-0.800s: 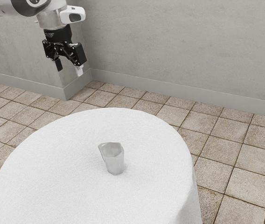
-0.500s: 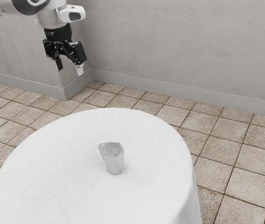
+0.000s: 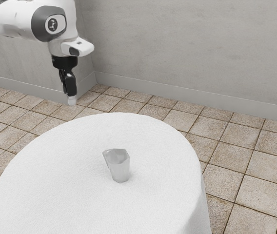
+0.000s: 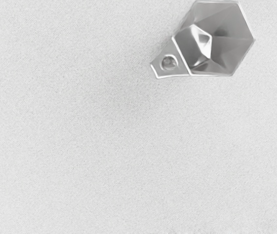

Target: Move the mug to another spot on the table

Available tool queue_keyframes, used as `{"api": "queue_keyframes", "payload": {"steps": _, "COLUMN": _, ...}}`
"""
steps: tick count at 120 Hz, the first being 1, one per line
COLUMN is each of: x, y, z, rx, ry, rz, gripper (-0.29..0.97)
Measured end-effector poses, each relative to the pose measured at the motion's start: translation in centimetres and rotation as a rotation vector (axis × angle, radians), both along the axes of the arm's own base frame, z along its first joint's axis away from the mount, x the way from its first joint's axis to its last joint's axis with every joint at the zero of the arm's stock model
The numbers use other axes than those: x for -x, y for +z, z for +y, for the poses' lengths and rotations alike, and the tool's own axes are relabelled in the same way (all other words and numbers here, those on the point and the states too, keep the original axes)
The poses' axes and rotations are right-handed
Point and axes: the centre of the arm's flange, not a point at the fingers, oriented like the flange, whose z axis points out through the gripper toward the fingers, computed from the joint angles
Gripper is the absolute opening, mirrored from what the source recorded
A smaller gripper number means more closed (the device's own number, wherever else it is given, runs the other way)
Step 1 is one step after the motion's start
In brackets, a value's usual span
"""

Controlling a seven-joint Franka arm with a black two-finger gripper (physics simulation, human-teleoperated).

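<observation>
The mug (image 3: 117,165) stands upright near the middle of the table (image 3: 46,195), untouched. The claw (image 3: 71,99) is held high, well apart, seen edge-on; its spread cannot be told. If lowered off-centre, the narrow-based mug could be tipped over.

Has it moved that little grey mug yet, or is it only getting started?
Only getting started. Done: nothing visible yet; the mug stands upright near the middle of the white table, with nothing touching it. In hand: the gripper hangs high up, well apart from the mug, and the wrist view looks down on it from above. Left: come down, take hold, lift, and set it down on another spot.
</observation>
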Motion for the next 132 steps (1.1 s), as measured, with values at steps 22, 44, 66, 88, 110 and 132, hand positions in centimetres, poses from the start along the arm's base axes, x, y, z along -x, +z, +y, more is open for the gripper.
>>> {"api": "queue_keyframes", "payload": {"steps": 22, "x": -1.6, "y": -5.0, "z": 1.7, "rx": 0.177, "ry": -0.259, "rz": 0.057, "gripper": 0.68}}
{"api": "queue_keyframes", "payload": {"steps": 44, "x": -2.2, "y": -9.1, "z": 2.3, "rx": 0.308, "ry": -0.536, "rz": 0.043, "gripper": 0.68}}
{"api": "queue_keyframes", "payload": {"steps": 66, "x": -3.6, "y": -13.7, "z": 2.2, "rx": 0.354, "ry": -0.758, "rz": 0.003, "gripper": 0.68}}
{"api": "queue_keyframes", "payload": {"steps": 88, "x": -3.8, "y": -18.8, "z": 0.4, "rx": 0.429, "ry": -0.927, "rz": -0.01, "gripper": 0.68}}
{"api": "queue_keyframes", "payload": {"steps": 110, "x": -4.5, "y": -22.1, "z": -0.7, "rx": 0.487, "ry": -1.032, "rz": -0.054, "gripper": 0.68}}
{"api": "queue_keyframes", "payload": {"steps": 132, "x": -4.5, "y": -24.7, "z": -0.1, "rx": 0.533, "ry": -1.079, "rz": -0.084, "gripper": 0.68}}
